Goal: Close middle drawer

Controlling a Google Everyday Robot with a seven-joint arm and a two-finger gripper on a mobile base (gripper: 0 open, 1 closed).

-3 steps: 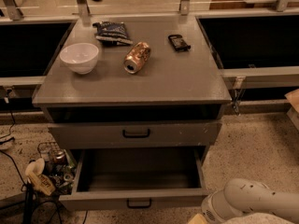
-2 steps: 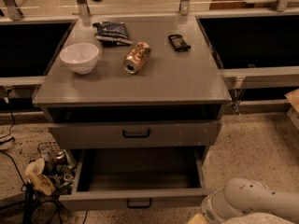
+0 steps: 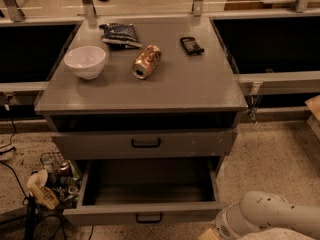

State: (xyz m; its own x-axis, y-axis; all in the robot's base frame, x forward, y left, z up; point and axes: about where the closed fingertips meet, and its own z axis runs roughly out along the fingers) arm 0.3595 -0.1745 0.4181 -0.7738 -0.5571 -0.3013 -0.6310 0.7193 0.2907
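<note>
The middle drawer [image 3: 145, 211] is pulled far out of the grey cabinet. It has a low plain front panel with a small black bar handle [image 3: 149, 217], and its bare grey box is empty. Above it is a taller-fronted grey drawer [image 3: 145, 144] with white scuff specks, pushed nearly in. A white arm link [image 3: 265, 216] shows at the bottom right, just right of the open drawer's front corner. My gripper is in view at the bottom frame edge.
On the cabinet top [image 3: 200, 89] are a white bowl [image 3: 85, 61], a can lying on its side [image 3: 146, 61], a dark snack bag [image 3: 120, 34] and a small black object [image 3: 191, 45]. A wire basket of clutter [image 3: 55, 176] and cables lie on the floor at the left.
</note>
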